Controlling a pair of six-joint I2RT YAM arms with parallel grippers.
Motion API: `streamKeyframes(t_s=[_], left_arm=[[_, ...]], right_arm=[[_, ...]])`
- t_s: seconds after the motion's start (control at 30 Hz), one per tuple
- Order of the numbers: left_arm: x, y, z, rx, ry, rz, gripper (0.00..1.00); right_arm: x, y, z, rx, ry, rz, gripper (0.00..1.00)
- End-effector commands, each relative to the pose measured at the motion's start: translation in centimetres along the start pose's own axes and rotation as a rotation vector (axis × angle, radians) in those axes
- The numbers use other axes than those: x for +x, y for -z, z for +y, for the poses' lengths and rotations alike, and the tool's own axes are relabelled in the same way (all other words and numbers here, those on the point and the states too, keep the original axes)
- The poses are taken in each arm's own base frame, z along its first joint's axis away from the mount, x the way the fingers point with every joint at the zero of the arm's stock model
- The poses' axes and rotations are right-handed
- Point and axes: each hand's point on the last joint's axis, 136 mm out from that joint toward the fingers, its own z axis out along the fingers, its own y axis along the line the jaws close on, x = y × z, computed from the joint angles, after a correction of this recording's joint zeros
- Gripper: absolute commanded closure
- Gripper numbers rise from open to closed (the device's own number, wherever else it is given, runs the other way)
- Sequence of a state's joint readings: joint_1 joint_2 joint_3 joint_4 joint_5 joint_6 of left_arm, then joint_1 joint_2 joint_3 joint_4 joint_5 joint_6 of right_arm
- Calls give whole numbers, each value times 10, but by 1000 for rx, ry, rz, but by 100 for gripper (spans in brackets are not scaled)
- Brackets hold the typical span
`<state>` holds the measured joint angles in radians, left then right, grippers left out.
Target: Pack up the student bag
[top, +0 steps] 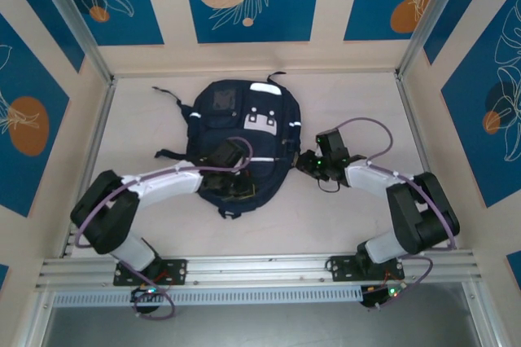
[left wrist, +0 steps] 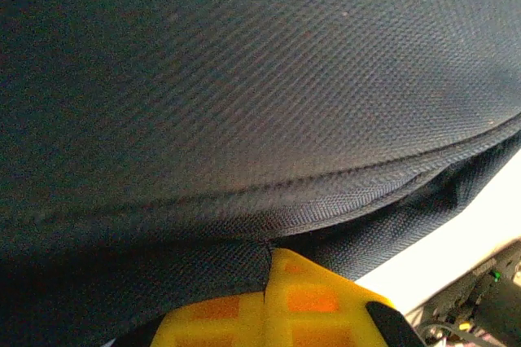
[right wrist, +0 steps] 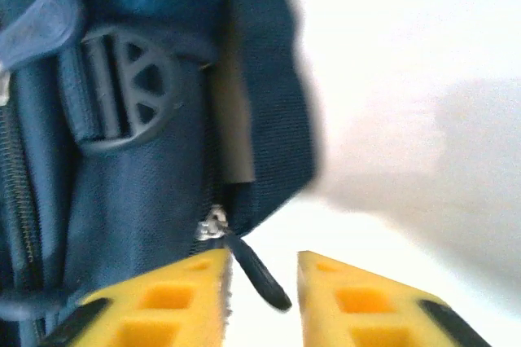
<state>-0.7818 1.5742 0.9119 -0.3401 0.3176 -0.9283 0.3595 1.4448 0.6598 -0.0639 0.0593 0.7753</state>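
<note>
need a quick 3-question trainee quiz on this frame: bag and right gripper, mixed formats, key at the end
1. True or false: the right gripper has its fingers pressed together.
2. In the top view, where is that gripper relative to the student bag? A) at the bag's right-hand edge B) on the carry handle at the far end C) by the left wall, away from the bag
3. In the right wrist view, which small part of the bag lies between the fingers?
Key: 1 false, they stand apart. 2 A. 3 the zipper pull.
</note>
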Motion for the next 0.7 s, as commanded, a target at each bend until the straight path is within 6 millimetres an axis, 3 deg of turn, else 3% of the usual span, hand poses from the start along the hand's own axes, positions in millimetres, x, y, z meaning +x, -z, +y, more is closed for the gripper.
streamKeyframes(t_s=[0.0,0.1,0.2,0.37,0.53,0.67], left_arm=[[25,-3,-45,117,-122,117,100],[26,-7,-62,153,-123,136,100],[34,-16,-81,188,-136,184,100],[49,-24,-92,212,-123,249,100],[69,-19,-104,216,-197,324,100],[78,-21,-100,200,-217,368,97]], right_arm=[[-5,21,-41,208,-39,-83,55],[-12,47,-61,348,-53,-162,40],[-22,73,-65,423,-34,-235,37],[-34,102,-54,412,17,-324,37],[-39,114,-46,363,51,-381,38],[-40,114,-39,324,86,-380,38]])
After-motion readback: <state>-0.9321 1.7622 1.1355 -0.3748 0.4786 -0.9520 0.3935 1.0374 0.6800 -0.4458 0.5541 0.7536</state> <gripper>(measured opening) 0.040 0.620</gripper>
